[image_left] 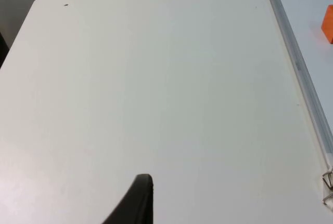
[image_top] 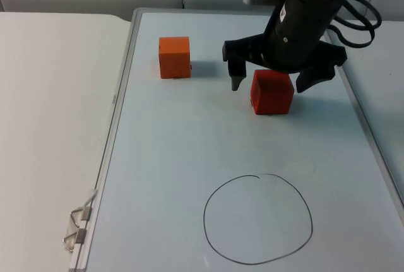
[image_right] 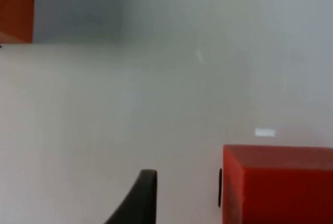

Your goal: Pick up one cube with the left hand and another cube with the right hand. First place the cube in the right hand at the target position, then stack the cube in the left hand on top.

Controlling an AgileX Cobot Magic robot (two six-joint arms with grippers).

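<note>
A: What is the biggest thing on the table [image_top: 57, 127]?

B: A whiteboard [image_top: 164, 171] lying flat on the white top, with a pale metal frame. Two binder clips [image_top: 77, 226] sit on its left edge near the front. I can read no brand, label or writing on it.

A: And marked on the board?

B: A hand-drawn black circle [image_top: 257, 219] toward the front, a plain outline with no letters in or beside it.

A: Where is the right arm?

B: It reaches down over the far right part of the board. The right gripper [image_top: 274, 81] has its fingers spread wide, one black fingertip on each side of the red cube [image_top: 273, 92], neither touching it. In the right wrist view the red cube [image_right: 278, 185] stands just beside the fingertip [image_right: 140, 198], with a gap between them.

A: The other cube?

B: The orange cube [image_top: 174, 57] rests on the board, left of the red one and well apart from it. A thin dark mark runs along its edge, too small to read.

A: The left gripper?

B: The left gripper [image_left: 136, 203] waits over bare table left of the board; its fingers stand open.
</note>
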